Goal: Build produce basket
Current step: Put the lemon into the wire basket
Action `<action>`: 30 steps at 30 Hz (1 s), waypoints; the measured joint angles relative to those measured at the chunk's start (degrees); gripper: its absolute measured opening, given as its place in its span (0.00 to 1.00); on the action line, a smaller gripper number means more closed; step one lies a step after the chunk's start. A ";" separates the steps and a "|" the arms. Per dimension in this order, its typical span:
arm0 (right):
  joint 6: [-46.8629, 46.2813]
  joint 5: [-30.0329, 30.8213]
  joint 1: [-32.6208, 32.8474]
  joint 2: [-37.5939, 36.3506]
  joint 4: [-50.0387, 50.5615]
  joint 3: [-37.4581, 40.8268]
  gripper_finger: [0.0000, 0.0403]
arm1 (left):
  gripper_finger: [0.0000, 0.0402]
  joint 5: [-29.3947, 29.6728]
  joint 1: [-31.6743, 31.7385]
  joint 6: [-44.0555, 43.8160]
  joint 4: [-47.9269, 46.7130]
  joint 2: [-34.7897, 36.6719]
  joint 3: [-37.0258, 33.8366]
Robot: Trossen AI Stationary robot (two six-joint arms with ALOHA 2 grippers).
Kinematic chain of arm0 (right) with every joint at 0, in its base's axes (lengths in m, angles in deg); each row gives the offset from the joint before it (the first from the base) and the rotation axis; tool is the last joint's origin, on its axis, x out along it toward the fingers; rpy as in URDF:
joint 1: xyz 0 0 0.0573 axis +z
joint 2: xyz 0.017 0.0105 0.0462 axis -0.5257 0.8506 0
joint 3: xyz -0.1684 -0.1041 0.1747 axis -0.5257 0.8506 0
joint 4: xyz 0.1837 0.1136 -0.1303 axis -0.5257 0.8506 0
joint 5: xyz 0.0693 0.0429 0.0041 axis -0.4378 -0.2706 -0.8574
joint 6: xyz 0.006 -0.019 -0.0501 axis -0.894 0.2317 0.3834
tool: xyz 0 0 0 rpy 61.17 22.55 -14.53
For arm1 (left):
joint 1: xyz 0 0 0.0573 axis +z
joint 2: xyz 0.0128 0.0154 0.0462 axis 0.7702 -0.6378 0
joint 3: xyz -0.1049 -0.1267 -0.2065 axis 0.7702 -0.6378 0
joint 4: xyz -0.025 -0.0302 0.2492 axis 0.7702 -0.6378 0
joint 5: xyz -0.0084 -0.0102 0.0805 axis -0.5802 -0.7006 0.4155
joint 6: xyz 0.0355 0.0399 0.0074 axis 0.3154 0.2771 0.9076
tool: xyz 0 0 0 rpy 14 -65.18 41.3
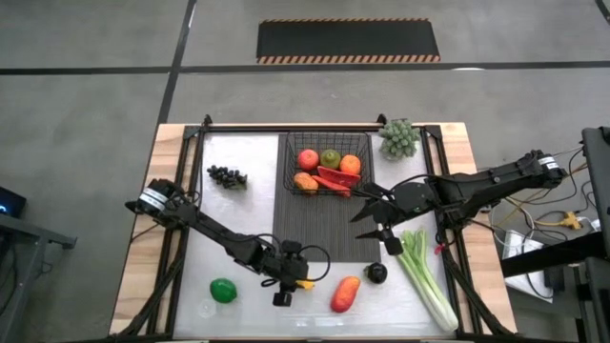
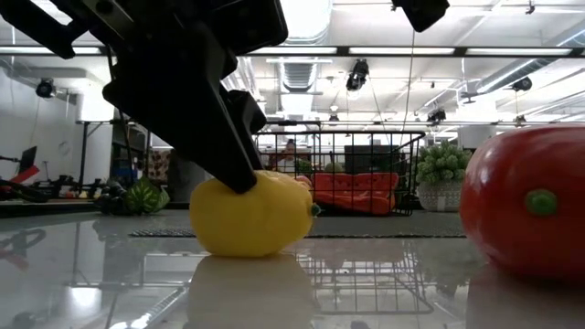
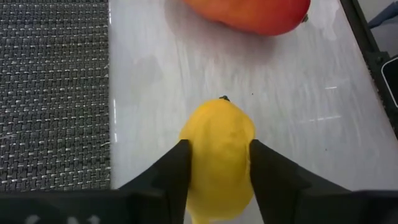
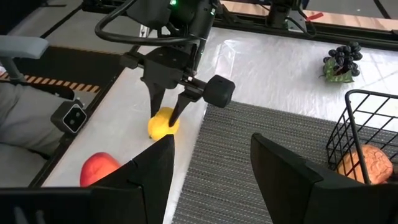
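Note:
A yellow lemon (image 3: 221,118) lies on the white table near its front edge, just in front of the dark ribbed mat (image 1: 324,229). My left gripper (image 3: 219,148) is shut on it. The black wire basket (image 1: 291,162) stands on the mat's far end and holds a tomato, a lime, an orange and a red chili. My right gripper (image 1: 360,208) hovers open over the mat's right side, holding nothing. A red-orange mango (image 1: 346,293) lies to the right of the lemon. A green apple (image 1: 223,291) lies to its left. My left gripper pinches the lemon's two long sides (image 3: 193,155) between its two fingers, at the end away from the pointed tip (image 3: 224,99). The fingers slant down from the table's left and lie along the lemon. The lemon's underside rests on the table (image 2: 247,251).
Dark grapes (image 1: 227,176) lie at the far left. A pale-green bumpy bunch (image 1: 398,138) sits at the far right. A celery stalk (image 1: 424,276) lies along the right edge, with a small dark round fruit (image 1: 376,273) beside it.

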 joint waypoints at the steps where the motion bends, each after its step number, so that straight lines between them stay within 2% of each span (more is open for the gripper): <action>1: 0.01 0.04 0.00 0.00 0.00 0.00 0.49 | 0.29 0.00 0.01 0.01 -0.04 0.00 0.01; 8: 0.80 1.02 0.00 0.00 -0.63 0.00 0.49 | 0.27 3.52 -0.01 4.97 -0.82 4.59 -0.15; 12: 2.66 1.04 0.00 0.00 -2.74 0.00 0.49 | 0.27 10.14 -0.06 11.71 -0.70 10.38 -0.14; 15: 5.00 1.06 0.00 0.02 -6.89 0.53 0.49 | 0.27 18.00 0.09 17.90 -0.06 15.53 -0.27; 17: 6.78 1.08 0.00 0.02 -11.19 1.50 0.49 | 0.27 22.82 0.54 21.37 2.36 18.71 -0.73; 19: 8.49 1.08 0.00 0.02 -16.62 3.06 0.49 | 0.27 24.98 1.38 24.36 6.58 21.67 -2.05; 26: 15.41 1.06 0.00 1.82 -44.65 12.02 0.49 | 0.27 25.04 3.45 32.38 23.88 27.91 -9.17; 30: 16.58 2.27 -0.36 3.61 -50.84 13.19 0.49 | 0.27 25.06 4.71 32.97 31.36 29.26 -12.76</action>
